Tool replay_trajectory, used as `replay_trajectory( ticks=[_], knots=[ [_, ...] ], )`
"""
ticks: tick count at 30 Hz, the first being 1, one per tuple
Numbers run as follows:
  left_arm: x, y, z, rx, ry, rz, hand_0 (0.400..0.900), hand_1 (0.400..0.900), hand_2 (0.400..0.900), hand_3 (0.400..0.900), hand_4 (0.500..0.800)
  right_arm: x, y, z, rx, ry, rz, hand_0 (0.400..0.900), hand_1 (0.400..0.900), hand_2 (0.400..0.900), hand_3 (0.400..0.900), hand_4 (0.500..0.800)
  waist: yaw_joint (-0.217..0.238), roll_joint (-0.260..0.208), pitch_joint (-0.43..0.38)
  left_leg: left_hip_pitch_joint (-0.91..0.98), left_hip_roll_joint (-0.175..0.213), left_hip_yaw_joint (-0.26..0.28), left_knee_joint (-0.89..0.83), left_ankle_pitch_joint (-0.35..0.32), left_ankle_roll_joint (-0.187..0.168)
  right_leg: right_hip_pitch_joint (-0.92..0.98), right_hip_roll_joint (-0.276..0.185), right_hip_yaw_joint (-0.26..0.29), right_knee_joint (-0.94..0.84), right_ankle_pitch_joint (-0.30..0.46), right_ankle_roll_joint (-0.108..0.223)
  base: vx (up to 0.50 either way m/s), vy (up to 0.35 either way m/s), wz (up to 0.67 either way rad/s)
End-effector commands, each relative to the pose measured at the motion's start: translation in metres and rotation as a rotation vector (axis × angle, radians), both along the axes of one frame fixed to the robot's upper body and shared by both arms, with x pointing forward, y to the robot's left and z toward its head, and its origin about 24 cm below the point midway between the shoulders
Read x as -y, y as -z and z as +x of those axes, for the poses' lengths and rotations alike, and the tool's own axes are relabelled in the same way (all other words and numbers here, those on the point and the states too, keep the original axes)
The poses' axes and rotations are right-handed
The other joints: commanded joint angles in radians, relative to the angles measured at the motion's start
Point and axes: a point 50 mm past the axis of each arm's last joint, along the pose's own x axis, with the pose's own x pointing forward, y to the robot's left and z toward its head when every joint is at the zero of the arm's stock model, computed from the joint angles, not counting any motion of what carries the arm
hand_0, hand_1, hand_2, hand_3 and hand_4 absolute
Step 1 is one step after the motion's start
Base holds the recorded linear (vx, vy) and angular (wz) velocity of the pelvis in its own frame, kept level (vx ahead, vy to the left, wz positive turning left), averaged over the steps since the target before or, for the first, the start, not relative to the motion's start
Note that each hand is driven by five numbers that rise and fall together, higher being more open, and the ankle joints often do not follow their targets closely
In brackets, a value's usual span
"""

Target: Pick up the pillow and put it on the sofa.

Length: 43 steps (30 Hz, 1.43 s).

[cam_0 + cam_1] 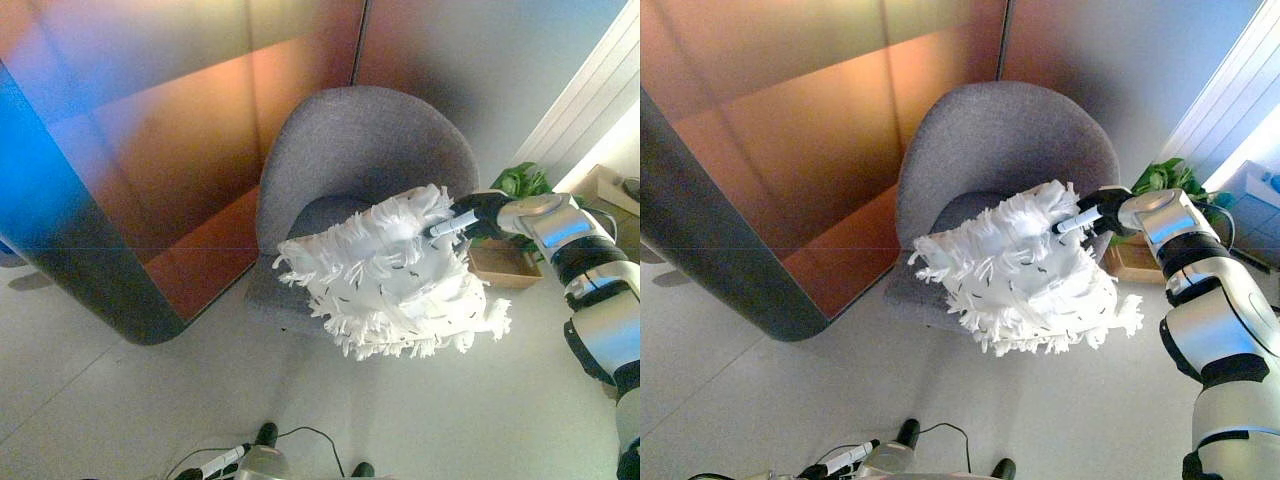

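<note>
A white shaggy pillow (390, 275) hangs over the front right part of the grey armchair's (350, 150) seat and hides most of the cushion. I cannot tell whether it rests on the seat. My right hand (470, 218) comes in from the right and is curled round the pillow's upper right edge, one white-tipped finger lying across the fringe. Only a sliver of my left hand (225, 460) shows, low at the bottom edge, well away from the pillow.
A wooden planter box (505, 262) with a green plant (522, 180) stands on the floor just right of the armchair. A tall curved partition (120, 200) runs along the left and behind the chair. Pale floor (150, 400) spreads in front.
</note>
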Motion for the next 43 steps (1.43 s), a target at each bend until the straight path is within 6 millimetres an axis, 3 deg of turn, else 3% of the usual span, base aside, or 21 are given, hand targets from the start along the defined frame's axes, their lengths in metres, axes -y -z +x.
replay_trajectory(
  ticks=[1,14,25,32,38,41,43],
  knots=[
    [0.007,0.006,-0.031,-0.154,0.086,-0.038,0.9,0.9,0.9,0.9,0.8,0.027,-0.165,-0.011,0.515,0.181,-0.045,0.9,0.9,0.9,0.9,0.8,0.022,-0.031,-0.028,0.01,-0.047,0.028,-0.007,-0.09,0.02,0.051,0.017,0.002,0.0,-0.059,0.038,-0.07,0.04,0.02],
    [0.001,0.004,-0.032,-0.11,0.104,-0.061,0.9,0.9,0.9,0.9,0.8,0.047,-0.171,-0.022,0.501,0.227,-0.061,0.9,0.9,0.9,0.9,0.8,0.021,-0.021,-0.008,-0.016,-0.036,0.041,-0.007,-0.086,0.01,0.026,0.016,0.005,0.0,-0.067,0.031,-0.05,-0.007,-0.03],
    [0.0,0.004,-0.039,-0.113,0.117,-0.07,0.9,0.9,0.9,0.9,0.8,0.065,-0.142,-0.027,0.434,0.217,-0.019,0.9,0.9,0.9,0.9,0.8,-0.003,-0.011,-0.038,0.004,-0.035,0.061,-0.007,-0.092,0.007,0.034,0.015,0.015,0.0,-0.073,0.029,-0.01,-0.004,-0.04],
    [0.006,0.006,-0.036,-0.088,0.116,-0.09,0.9,0.9,0.9,0.9,0.8,0.074,-0.082,-0.029,0.378,0.179,0.095,0.9,0.9,0.9,0.9,0.8,-0.04,0.012,-0.058,0.029,-0.036,0.085,-0.007,-0.1,0.008,0.046,0.007,0.024,0.0,-0.074,0.035,-0.04,-0.009,-0.1],
    [0.011,0.006,-0.021,-0.038,0.115,-0.096,0.9,0.9,0.9,0.9,0.8,0.068,0.007,-0.038,0.281,0.143,0.178,0.9,0.9,0.9,0.9,0.8,-0.093,0.031,-0.072,0.058,-0.037,0.111,-0.007,-0.109,0.014,0.059,0.003,0.045,0.0,-0.067,0.04,-0.05,-0.035,-0.13],
    [0.014,0.006,-0.011,-0.005,0.106,-0.096,0.9,0.9,0.9,0.9,0.8,0.062,0.065,-0.056,0.178,0.152,0.24,0.9,0.9,0.9,0.9,0.8,-0.128,0.039,-0.077,0.074,-0.036,0.132,-0.007,-0.116,0.019,0.065,0.001,0.061,0.0,-0.062,0.042,-0.06,-0.063,-0.14],
    [0.015,0.005,-0.009,-0.001,0.105,-0.098,0.9,0.9,0.9,0.9,0.8,0.058,0.092,-0.067,0.136,0.172,0.257,0.9,0.9,0.9,0.9,0.8,-0.143,0.043,-0.079,0.082,-0.035,0.142,-0.007,-0.118,0.02,0.068,0.003,0.07,0.0,-0.061,0.042,-0.04,-0.045,-0.1]
  ],
)
